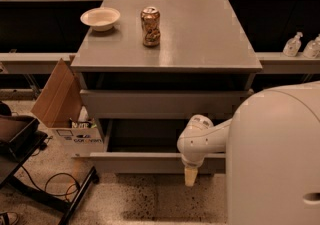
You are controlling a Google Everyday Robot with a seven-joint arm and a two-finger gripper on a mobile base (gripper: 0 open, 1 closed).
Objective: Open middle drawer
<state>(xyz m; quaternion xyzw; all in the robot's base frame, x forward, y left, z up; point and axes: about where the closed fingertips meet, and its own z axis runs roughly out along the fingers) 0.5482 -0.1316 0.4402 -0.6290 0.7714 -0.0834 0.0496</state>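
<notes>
The middle drawer (140, 162) is the lower grey front in view. It stands pulled out from the grey cabinet (200, 39), and its dark inside shows behind the front panel. The top drawer front (160, 104) sits above it, broader-looking. The bottom drawer is hidden. My gripper (190, 175) hangs from the white arm (205, 139) and points down just in front of the middle drawer's front panel, right of its centre. Its cream tip reaches below the panel's lower edge.
A dented soda can (150, 26) and a white bowl (100, 18) stand on the cabinet top. An open cardboard box (62, 101) sits at the cabinet's left, with a black stand and cables (50, 184) in front. My white body (280, 164) fills the lower right.
</notes>
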